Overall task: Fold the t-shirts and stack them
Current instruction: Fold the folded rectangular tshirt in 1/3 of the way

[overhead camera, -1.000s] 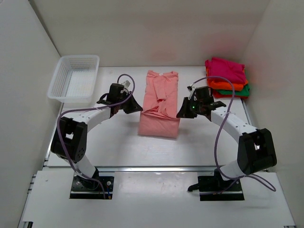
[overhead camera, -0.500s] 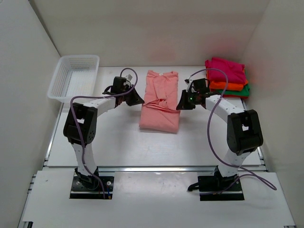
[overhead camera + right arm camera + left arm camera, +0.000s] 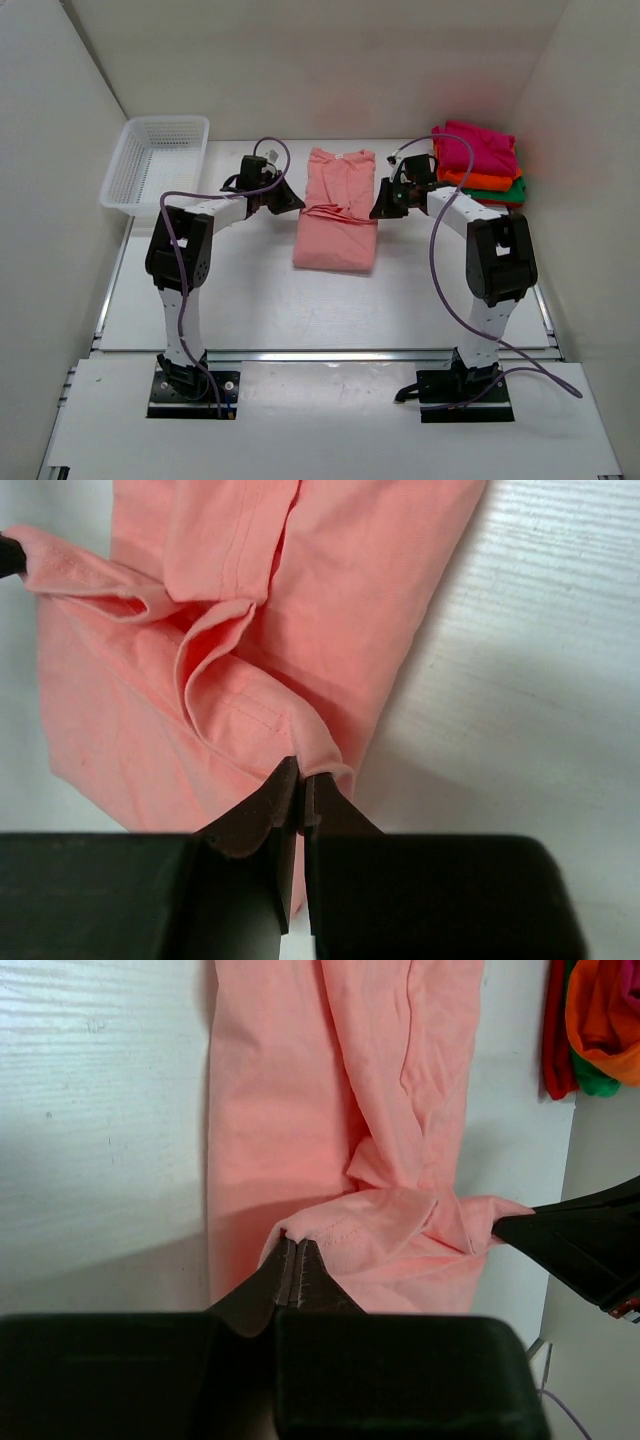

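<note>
Salmon-pink soft cloth t-shirt (image 3: 336, 225) is lying lengthwise at the middle of the white surface (image 3: 250, 290), its near part doubling over in a loose fold. Left hand (image 3: 298, 1252) is clenching the folded hem at its left corner and right hand (image 3: 302, 772) is clenching the right corner, both holding the cloth slightly raised. Folded magenta shirt (image 3: 478, 148), orange shirt (image 3: 495, 183) and green shirt (image 3: 512, 196) are sitting stacked at far right; white plastic mesh basket (image 3: 160, 165) is sitting far left.

hidden | green t-shirt (image 3: 514, 193) | mostly beneath orange t-shirt (image 3: 490, 181); edge shows
</note>
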